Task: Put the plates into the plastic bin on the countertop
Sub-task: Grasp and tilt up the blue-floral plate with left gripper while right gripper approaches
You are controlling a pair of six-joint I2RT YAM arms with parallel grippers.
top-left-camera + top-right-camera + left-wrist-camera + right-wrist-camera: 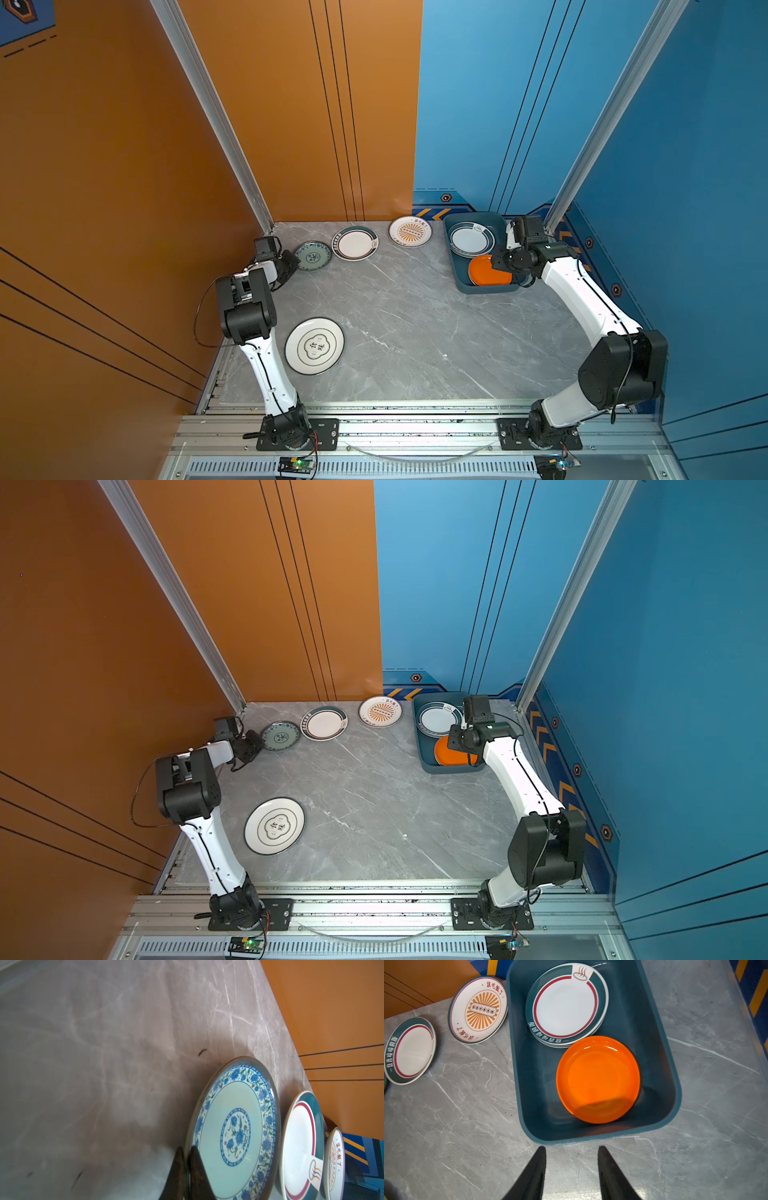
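Left gripper (pixel 185 1150) at lower centre pinches just the edge of the teal patterned plate (pixel 234 1126); lifted, it may slip.

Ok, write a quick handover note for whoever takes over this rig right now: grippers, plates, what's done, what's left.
Left gripper: shut on the rim of the teal patterned plate, at the back left of the countertop.
Right gripper: open and empty, by the near end of the plastic bin.
Done: a green-rimmed stack and the orange plate lie in the bin.
Left: four plates outside it, namely the teal one, the green-rimmed plate, the sunburst plate and the cream plate.
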